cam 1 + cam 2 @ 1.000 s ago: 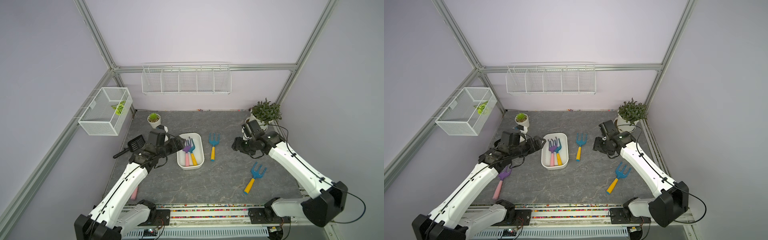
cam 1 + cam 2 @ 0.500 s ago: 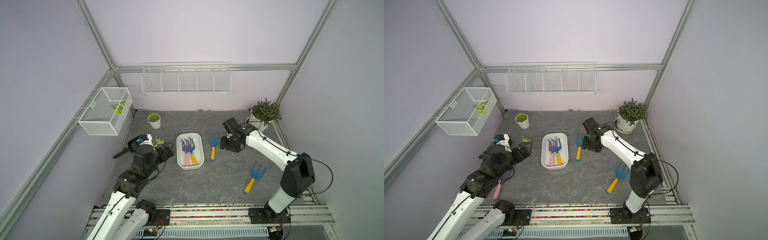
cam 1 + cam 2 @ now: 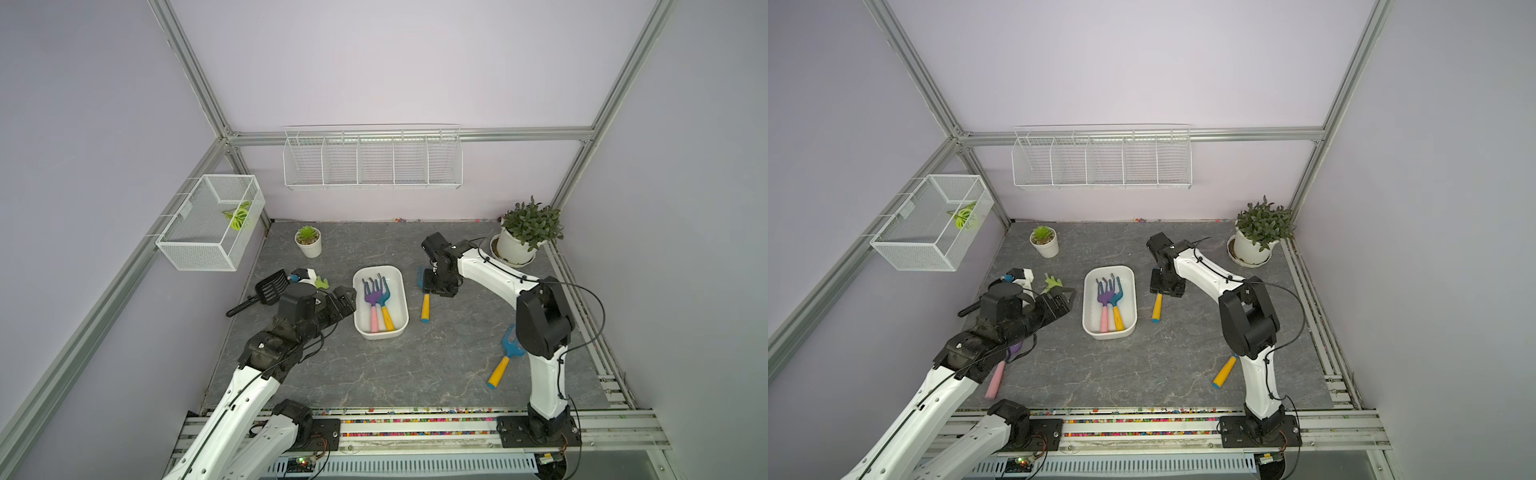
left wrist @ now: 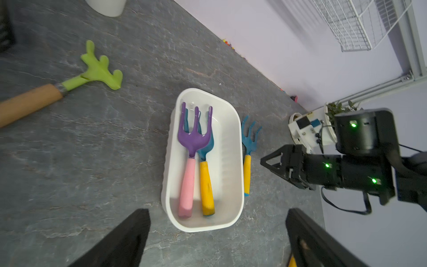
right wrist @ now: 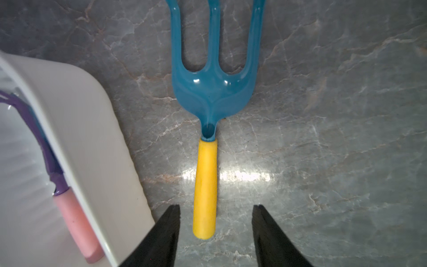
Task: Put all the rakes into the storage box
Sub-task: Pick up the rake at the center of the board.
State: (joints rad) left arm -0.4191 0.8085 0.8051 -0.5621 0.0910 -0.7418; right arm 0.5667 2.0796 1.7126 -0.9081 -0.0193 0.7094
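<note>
Right gripper (image 5: 216, 207) comes down over blue rake (image 5: 213, 92) beside storage box (image 3: 380, 334), jaws apart astride handle. Left gripper (image 4: 217, 210) spread, empty. Two rakes (image 3: 376, 299) inside; this one still outside.

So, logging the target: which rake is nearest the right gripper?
The blue rake just outside the box; its yellow handle shows between the right gripper's open jaws.
</note>
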